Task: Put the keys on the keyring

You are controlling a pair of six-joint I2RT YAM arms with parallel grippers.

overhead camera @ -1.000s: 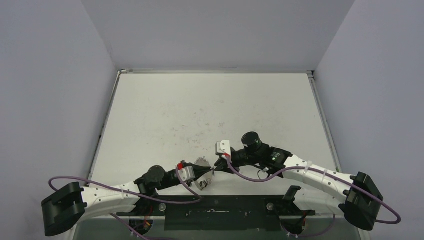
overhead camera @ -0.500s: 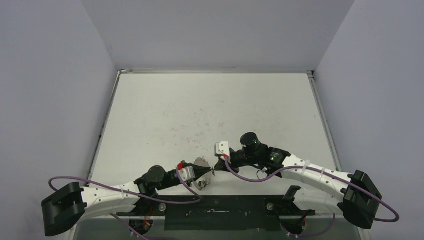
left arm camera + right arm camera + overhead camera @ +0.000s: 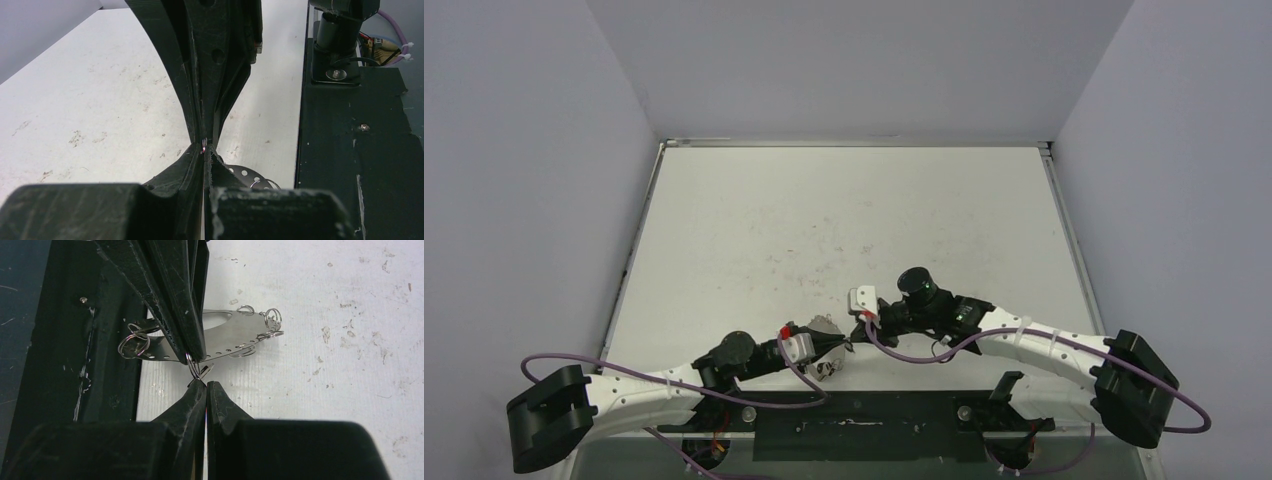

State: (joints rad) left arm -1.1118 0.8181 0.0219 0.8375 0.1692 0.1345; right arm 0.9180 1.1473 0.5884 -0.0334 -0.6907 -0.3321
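top external shows the pale table (image 3: 844, 220) with both arms reaching inward low over its near edge, so that the left gripper (image 3: 839, 346) and the right gripper (image 3: 857, 330) meet tip to tip near the middle. in the right wrist view the keyring (image 3: 235, 337) is a flat silvery oval, perforated along its rim and hung with small rings. it sits just past the right fingertips, only its left end over the black base plate (image 3: 60, 340), and whether it rests there or is held above cannot be told. its long axis runs crosswise to the right fingers, which point straight at its near edge. the left fingers come down across it, pressed together, pinching one small ring (image 3: 192, 365) at their tip. the right fingers are also together, and a tiny silvery sliver at their points, probably the keys (image 3: 206, 371), touches that ring; it is too small to be sure. the coming move likely falls to the right arm: open its fingers at the ring that the left presents.
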